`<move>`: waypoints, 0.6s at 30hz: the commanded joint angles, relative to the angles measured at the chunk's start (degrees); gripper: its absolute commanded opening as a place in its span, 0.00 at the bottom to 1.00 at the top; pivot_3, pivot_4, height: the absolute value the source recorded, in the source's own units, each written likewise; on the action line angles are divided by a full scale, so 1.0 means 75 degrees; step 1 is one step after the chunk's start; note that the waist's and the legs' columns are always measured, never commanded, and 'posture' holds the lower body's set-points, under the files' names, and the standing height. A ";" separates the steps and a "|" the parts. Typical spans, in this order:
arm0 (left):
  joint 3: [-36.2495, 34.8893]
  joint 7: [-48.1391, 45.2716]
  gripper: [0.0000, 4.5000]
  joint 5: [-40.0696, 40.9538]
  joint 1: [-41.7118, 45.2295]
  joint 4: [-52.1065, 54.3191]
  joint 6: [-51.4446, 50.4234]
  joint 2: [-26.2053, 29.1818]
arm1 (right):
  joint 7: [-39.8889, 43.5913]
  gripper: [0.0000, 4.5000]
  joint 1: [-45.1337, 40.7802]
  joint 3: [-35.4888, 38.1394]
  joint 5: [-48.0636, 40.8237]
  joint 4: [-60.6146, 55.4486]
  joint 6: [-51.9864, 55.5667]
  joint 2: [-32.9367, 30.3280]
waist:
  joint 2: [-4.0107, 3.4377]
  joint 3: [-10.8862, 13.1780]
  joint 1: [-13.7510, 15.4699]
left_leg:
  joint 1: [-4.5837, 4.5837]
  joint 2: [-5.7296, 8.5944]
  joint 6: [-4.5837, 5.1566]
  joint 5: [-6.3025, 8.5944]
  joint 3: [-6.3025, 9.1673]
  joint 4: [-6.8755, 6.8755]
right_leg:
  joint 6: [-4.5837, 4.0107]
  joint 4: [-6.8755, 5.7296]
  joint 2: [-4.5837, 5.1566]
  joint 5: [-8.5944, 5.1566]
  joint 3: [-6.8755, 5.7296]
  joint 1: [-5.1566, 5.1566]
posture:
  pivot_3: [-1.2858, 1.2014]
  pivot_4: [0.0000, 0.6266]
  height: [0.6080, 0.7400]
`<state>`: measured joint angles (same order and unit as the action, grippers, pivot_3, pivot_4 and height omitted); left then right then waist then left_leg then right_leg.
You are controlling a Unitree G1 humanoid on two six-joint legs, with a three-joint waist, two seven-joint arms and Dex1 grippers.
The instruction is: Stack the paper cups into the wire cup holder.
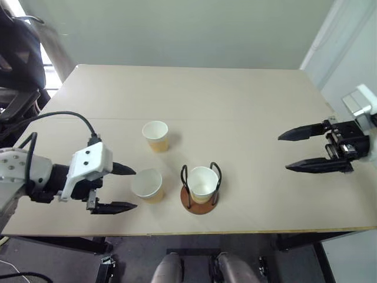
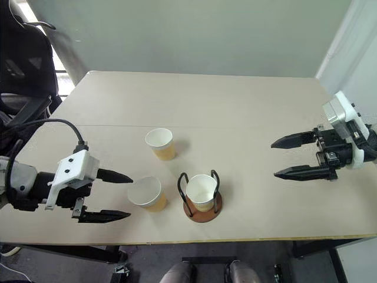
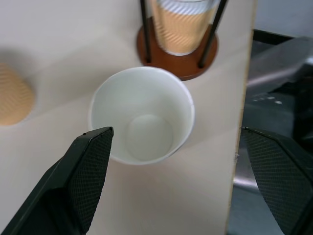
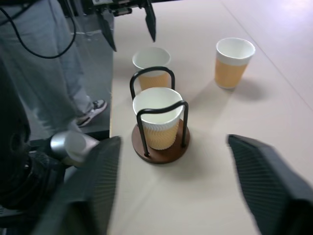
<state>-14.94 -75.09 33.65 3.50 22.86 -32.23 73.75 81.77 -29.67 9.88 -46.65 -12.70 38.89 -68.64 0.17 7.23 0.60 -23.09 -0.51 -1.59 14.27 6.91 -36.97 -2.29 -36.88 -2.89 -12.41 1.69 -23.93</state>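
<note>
Left pincer (image 1: 124, 188): fingers wide apart and empty, pointing at the near cup from its left, the fingertips still short of it and not touching.
Near cup (image 1: 147, 184): upright on the desk (image 1: 247, 106), just left of the wire cup holder (image 1: 201, 187). I judge it light, thin and easy to crush, with a ribbed wall; the best hold is gentle, across the wall a little under the rim, so the rim stays round for stacking.
Wire cup holder: near the front edge of the desk, one cup (image 1: 203, 183) already standing between its two black loops on the brown base.
Far cup (image 1: 156, 135): upright, farther back and left of the holder, apart from everything.
Right pincer (image 1: 309, 149): at the far right, well apart from the cups, fingers spread and nothing between them.
Hard to see: the near cup's outer wall is mostly hidden from above; the holder's base is partly covered by its cup.
</note>
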 commanded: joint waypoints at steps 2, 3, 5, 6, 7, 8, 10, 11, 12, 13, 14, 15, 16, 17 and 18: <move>0.0463 -0.0282 1.00 -0.0387 0.0424 -0.0315 0.0355 0.0105 | -0.0131 1.00 0.0127 0.0878 -0.0211 -0.0283 0.0135 -0.0202 | -0.0001 0.0000 0.0015 | 0.0004 0.0000 0.0012 -0.0006 0.0002 -0.0004 | 0.0008 0.0000 0.0000 -0.0003 0.0002 0.0000 | 0.52 0.24 1.00; 0.0640 -0.0327 1.00 -0.0512 0.0503 -0.0359 0.0410 0.0120 | -0.0172 1.00 0.0170 0.1006 -0.0213 -0.0324 0.0137 -0.0206 | -0.0001 0.0000 0.0016 | 0.0011 0.0001 0.0016 -0.0007 0.0005 -0.0008 | 0.0012 0.0001 0.0000 -0.0006 0.0002 -0.0002 | 0.52 0.24 1.00; 0.0878 -0.0399 1.00 -0.0686 0.0606 -0.0433 0.0490 0.0127 | -0.0279 1.00 0.0181 0.1224 -0.0321 -0.0393 0.0191 -0.0137 | -0.0001 0.0000 0.0024 | 0.0008 0.0002 0.0025 -0.0003 0.0005 -0.0012 | 0.0017 0.0004 0.0000 -0.0006 0.0003 -0.0002 | 0.52 0.24 1.00; 0.0986 -0.0407 1.00 -0.0769 0.0689 -0.0497 0.0535 0.0089 | -0.0354 1.00 0.0140 0.1338 -0.0467 -0.0427 0.0298 -0.0104 | -0.0001 0.0000 0.0025 | 0.0007 0.0004 0.0030 -0.0001 0.0005 -0.0013 | 0.0021 0.0007 0.0000 -0.0006 0.0004 -0.0002 | 0.52 0.24 1.00; 0.1152 -0.0413 1.00 -0.0885 0.0822 -0.0585 0.0622 0.0026 | -0.0427 1.00 0.0075 0.1441 -0.0577 -0.0463 0.0370 -0.0099 | -0.0001 0.0000 0.0026 | 0.0005 0.0004 0.0033 0.0001 0.0005 -0.0014 | 0.0024 0.0007 0.0000 -0.0007 0.0006 -0.0001 | 0.52 0.24 1.00; 0.1270 -0.0424 1.00 -0.0971 0.0918 -0.0657 0.0695 -0.0018 | -0.0486 1.00 0.0035 0.1509 -0.0650 -0.0500 0.0423 -0.0103 | -0.0001 0.0000 0.0031 | 0.0004 0.0005 0.0035 0.0002 0.0005 -0.0015 | 0.0026 0.0009 0.0000 -0.0007 0.0006 -0.0002 | 0.52 0.24 1.00; 0.1519 -0.0466 1.00 -0.1061 0.1112 -0.0717 0.0744 -0.0134 | -0.0594 1.00 -0.0014 0.1599 -0.0708 -0.0558 0.0488 -0.0158 | -0.0001 0.0000 0.0042 | 0.0004 0.0005 0.0036 0.0003 0.0008 -0.0014 | 0.0028 0.0007 0.0000 -0.0007 0.0005 -0.0002 | 0.52 0.24 1.00; 0.1585 -0.0489 1.00 -0.1093 0.1166 -0.0733 0.0768 -0.0170 | -0.0620 1.00 0.0001 0.1611 -0.0692 -0.0595 0.0498 -0.0192 | 0.0000 0.0000 0.0045 | 0.0003 0.0005 0.0037 0.0004 0.0009 -0.0014 | 0.0030 0.0007 0.0000 -0.0008 0.0004 -0.0002 | 0.52 0.24 1.00; 0.1699 -0.0493 1.00 -0.1170 0.1281 -0.0778 0.0804 -0.0226 | -0.0657 1.00 0.0020 0.1632 -0.0684 -0.0630 0.0518 -0.0205 | 0.0001 -0.0001 0.0045 | 0.0003 0.0007 0.0040 0.0006 0.0008 -0.0014 | 0.0032 0.0007 0.0000 -0.0008 0.0004 -0.0002 | 0.52 0.24 1.00; 0.1833 -0.0468 1.00 -0.1300 0.1425 -0.0869 0.0857 -0.0295 | -0.0686 1.00 0.0046 0.1647 -0.0661 -0.0668 0.0529 -0.0221 | 0.0000 -0.0001 0.0048 | 0.0003 0.0007 0.0043 0.0008 0.0008 -0.0014 | 0.0034 0.0007 0.0000 -0.0009 0.0004 0.0000 | 0.52 0.24 1.00; 0.1951 -0.0467 1.00 -0.1411 0.1554 -0.0965 0.0902 -0.0353 | -0.0718 1.00 0.0056 0.1667 -0.0668 -0.0701 0.0552 -0.0220 | 0.0000 0.0000 0.0053 | 0.0002 0.0008 0.0043 0.0008 0.0009 -0.0014 | 0.0037 0.0007 0.0000 -0.0009 0.0004 0.0000 | 0.52 0.24 1.00; 0.2062 -0.0512 1.00 -0.1507 0.1671 -0.1060 0.0967 -0.0398 | -0.0763 1.00 0.0059 0.1695 -0.0698 -0.0748 0.0592 -0.0216 | 0.0000 0.0000 0.0056 | 0.0003 0.0008 0.0043 0.0008 0.0009 -0.0015 | 0.0038 0.0007 0.0000 -0.0008 0.0005 0.0000 | 0.52 0.24 1.00; 0.2138 -0.0555 1.00 -0.1559 0.1767 -0.1133 0.0992 -0.0437 | -0.0797 1.00 0.0067 0.1716 -0.0712 -0.0790 0.0618 -0.0218 | 0.0000 0.0000 0.0055 | 0.0003 0.0008 0.0043 0.0008 0.0009 -0.0015 | 0.0039 0.0007 0.0000 -0.0008 0.0005 0.0000 | 0.52 0.24 1.00; 0.2213 -0.0594 0.96 -0.1601 0.1873 -0.1202 0.1014 -0.0476 | -0.0840 1.00 0.0075 0.1725 -0.0710 -0.0824 0.0636 -0.0221 | 0.0000 0.0000 0.0055 | 0.0003 0.0008 0.0043 0.0008 0.0009 -0.0015 | 0.0040 0.0007 0.0000 -0.0007 0.0005 -0.0001 | 0.52 0.24 1.00; 0.2275 -0.0640 0.92 -0.1640 0.1947 -0.1248 0.1041 -0.0495 | -0.0872 1.00 0.0086 0.1732 -0.0708 -0.0853 0.0653 -0.0221 | 0.0000 0.0000 0.0055 | 0.0004 0.0008 0.0043 0.0008 0.0009 -0.0015 | 0.0041 0.0006 0.0000 -0.0007 0.0005 -0.0001 | 0.52 0.24 1.00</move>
<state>2.35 -79.13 21.95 17.08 13.60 -25.29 70.19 75.81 -28.67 19.95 -50.67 -17.82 43.59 -69.15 0.17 7.23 1.01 -23.05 -0.45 -1.26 14.32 6.97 -37.08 -1.98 -36.84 -2.89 -12.46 1.73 -23.93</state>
